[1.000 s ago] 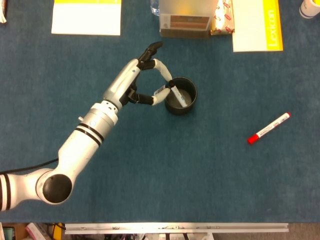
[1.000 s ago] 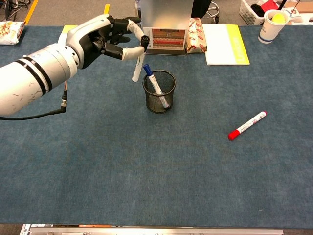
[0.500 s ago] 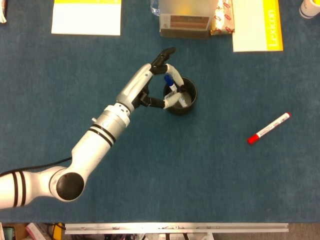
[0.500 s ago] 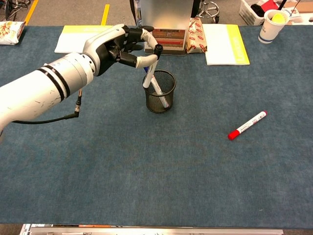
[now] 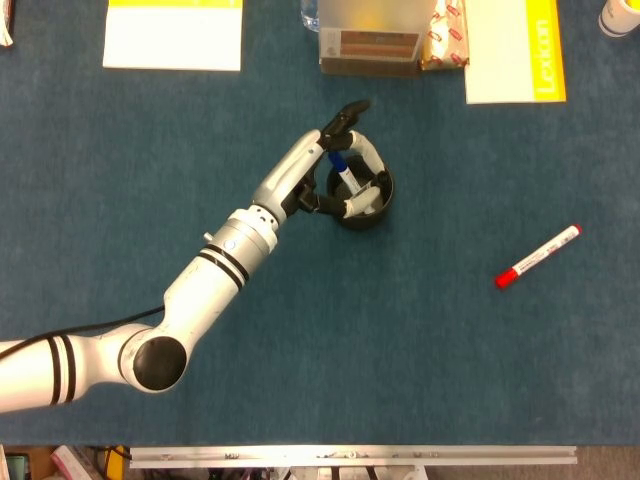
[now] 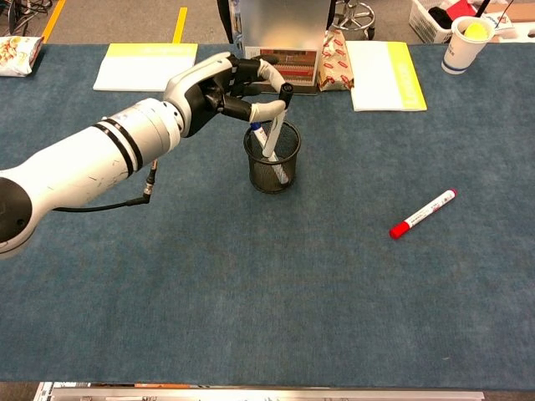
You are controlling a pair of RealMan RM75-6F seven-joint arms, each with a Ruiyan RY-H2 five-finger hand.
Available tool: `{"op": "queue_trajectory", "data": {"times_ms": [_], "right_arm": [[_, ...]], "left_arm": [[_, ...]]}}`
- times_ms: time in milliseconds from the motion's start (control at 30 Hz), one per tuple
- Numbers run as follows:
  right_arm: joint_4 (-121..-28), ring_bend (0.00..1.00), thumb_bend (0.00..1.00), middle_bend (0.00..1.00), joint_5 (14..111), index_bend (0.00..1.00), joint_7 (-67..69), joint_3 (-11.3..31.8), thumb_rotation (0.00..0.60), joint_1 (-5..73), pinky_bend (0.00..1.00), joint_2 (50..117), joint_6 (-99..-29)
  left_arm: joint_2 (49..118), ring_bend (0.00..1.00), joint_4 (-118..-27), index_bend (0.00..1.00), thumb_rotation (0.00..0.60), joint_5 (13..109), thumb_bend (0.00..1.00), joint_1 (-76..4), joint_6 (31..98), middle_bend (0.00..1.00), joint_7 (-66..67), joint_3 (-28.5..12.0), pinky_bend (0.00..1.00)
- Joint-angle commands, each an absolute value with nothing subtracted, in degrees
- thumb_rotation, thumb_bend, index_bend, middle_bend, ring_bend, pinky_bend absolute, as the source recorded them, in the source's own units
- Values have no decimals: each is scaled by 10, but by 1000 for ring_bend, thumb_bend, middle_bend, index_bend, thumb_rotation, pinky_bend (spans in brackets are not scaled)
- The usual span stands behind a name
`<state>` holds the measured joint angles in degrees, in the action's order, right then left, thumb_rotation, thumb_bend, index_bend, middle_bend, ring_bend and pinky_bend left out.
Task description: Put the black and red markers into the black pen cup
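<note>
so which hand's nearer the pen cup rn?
Left. The left hand is right over the black pen cup, its fingers above the rim, with a marker at them over the cup. The right hand shows in neither view, so it can't be placed.

A matt, felt-like dark blue cloth table cover (image 6: 251, 301) is showing a fine, rough nap. The round black wire-mesh metal pen cup (image 6: 272, 167) is looking see-through. The left arm's glossy white plastic shell (image 6: 92, 163) is gleaming, and the smooth white plastic red-capped marker (image 6: 424, 214) is shining faintly.
</note>
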<state>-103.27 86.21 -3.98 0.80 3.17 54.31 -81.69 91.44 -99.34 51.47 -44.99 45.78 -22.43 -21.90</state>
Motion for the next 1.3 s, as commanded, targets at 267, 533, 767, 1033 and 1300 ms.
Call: {"op": "queue_trajectory", "data": {"times_ms": [267, 533, 767, 1033, 1300], "right_arm": [[-1034, 194, 0, 200, 861, 317, -41, 8, 600, 31, 320, 542, -816], [-1034, 194, 0, 202, 861, 317, -43, 7, 600, 32, 321, 543, -815], [-1030, 194, 0, 202, 865, 317, -43, 6, 600, 32, 320, 547, -816], [-1017, 194, 0, 202, 899, 317, -55, 0, 600, 31, 320, 569, -831], [-1007, 194, 0, 202, 951, 317, -62, -11, 600, 28, 320, 589, -856]], "left_arm": [[917, 0, -971, 141, 600, 536, 327, -442, 432, 0, -245, -203, 26], [889, 0, -985, 3, 600, 541, 218, -434, 425, 0, -240, -197, 26], [814, 0, -1038, 40, 600, 557, 218, -429, 475, 0, -101, -151, 26], [760, 0, -1119, 109, 600, 616, 218, -391, 652, 0, 137, -86, 26], [672, 0, -1172, 198, 600, 717, 218, -308, 766, 0, 217, -17, 26]]}}
